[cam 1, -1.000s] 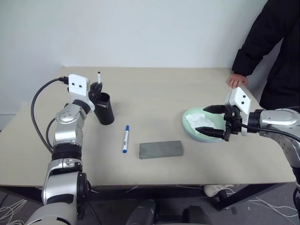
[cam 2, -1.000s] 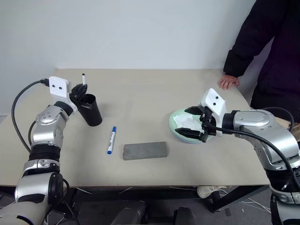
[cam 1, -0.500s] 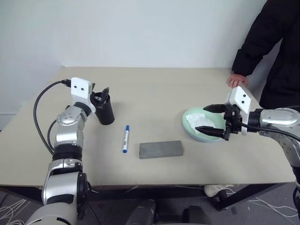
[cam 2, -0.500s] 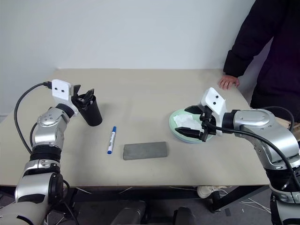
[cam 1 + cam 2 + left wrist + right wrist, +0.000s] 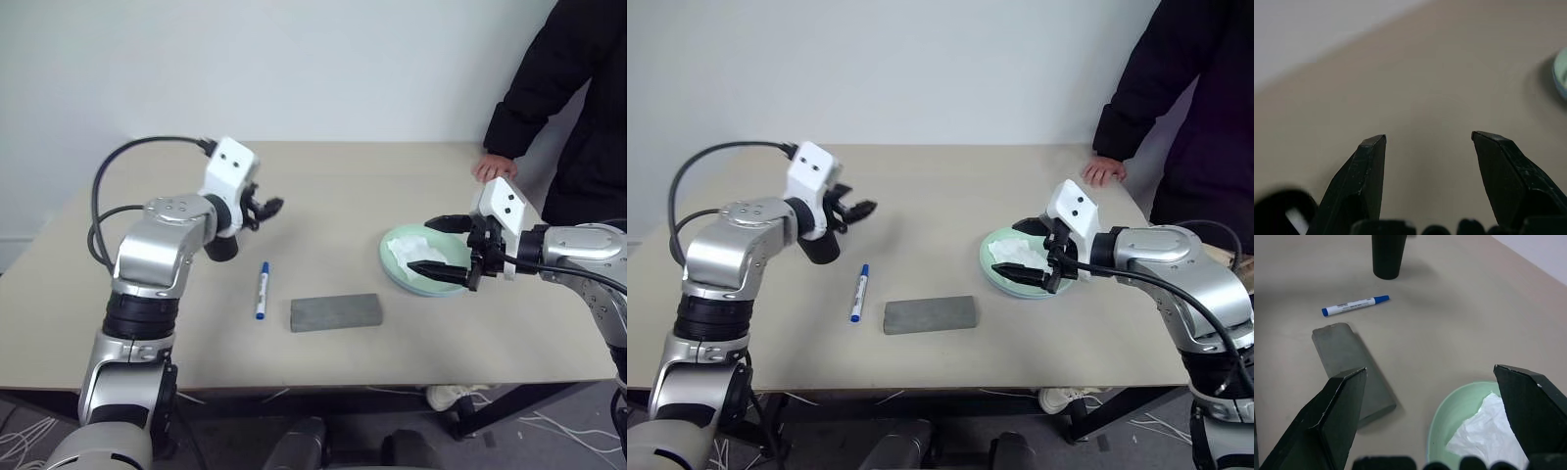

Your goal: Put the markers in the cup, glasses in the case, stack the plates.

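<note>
Fingers (image 5: 1364, 181) spread empty on both grippers, markers step in hand.
Next, left gripper (image 5: 263, 208) should reach the slim white blue-capped marker (image 5: 263, 289) near the black cylindrical cup (image 5: 821, 247).

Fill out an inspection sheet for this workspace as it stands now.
Surface: beige rectangular table, mostly bare.
Job's things: blue-capped white marker lying loose; black cylindrical cup upright; closed grey felt case; light green round plate.
Clutter: crumpled white tissue in the plate.
Grippers: left gripper open, empty, beside the cup; right gripper open over the plate.
Cables: black cable looping off the left arm.
Surroundings: person in black sleeve, hand on the table edge.
</note>
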Controlling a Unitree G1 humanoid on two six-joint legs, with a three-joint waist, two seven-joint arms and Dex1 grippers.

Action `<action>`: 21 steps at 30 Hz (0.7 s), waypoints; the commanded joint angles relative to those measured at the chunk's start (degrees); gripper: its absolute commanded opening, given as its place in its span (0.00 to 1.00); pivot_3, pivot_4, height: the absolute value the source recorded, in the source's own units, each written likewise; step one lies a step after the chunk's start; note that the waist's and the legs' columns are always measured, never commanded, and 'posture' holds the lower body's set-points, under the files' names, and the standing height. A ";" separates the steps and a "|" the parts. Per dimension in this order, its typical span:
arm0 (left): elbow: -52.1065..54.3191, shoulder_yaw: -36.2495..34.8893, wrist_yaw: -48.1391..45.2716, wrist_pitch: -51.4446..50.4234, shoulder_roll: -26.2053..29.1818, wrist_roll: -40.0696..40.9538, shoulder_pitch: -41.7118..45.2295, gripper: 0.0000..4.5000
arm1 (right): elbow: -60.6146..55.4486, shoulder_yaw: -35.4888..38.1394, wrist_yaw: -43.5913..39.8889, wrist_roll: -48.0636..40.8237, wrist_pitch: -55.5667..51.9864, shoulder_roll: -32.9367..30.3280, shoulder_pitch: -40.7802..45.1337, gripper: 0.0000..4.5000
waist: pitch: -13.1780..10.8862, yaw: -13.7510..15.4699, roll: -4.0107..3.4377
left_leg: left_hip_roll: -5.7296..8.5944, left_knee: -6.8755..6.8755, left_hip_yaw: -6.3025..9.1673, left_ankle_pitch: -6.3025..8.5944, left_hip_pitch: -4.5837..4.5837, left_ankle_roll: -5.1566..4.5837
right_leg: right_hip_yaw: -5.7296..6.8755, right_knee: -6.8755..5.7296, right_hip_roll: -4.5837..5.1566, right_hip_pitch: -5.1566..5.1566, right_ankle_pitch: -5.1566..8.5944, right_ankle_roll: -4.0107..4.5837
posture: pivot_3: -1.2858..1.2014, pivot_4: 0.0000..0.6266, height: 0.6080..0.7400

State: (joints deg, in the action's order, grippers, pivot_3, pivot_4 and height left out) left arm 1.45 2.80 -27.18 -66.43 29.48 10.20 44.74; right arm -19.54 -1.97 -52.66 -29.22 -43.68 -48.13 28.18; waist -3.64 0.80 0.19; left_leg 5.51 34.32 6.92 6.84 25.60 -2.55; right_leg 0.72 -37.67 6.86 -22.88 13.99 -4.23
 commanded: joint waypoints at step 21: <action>-9.70 0.48 18.67 -26.07 -10.16 -3.54 4.01 0.65 | -1.42 0.93 0.36 0.02 0.42 0.58 0.60 1.00 | -0.01 -0.17 0.02 | 0.02 -0.01 -0.01 0.00 -0.01 0.00 | -0.02 0.02 0.05 -0.03 -0.01 -0.02 | 0.52 0.00 0.90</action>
State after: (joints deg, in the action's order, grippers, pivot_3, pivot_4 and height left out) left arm -8.16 3.22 -9.12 -92.08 19.02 7.23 48.05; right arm -19.70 -1.97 -52.61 -29.23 -43.93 -47.66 28.18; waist -3.65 0.63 0.21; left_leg 5.53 34.30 6.91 6.84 25.59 -2.54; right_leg 0.70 -37.65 6.91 -22.91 13.98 -4.25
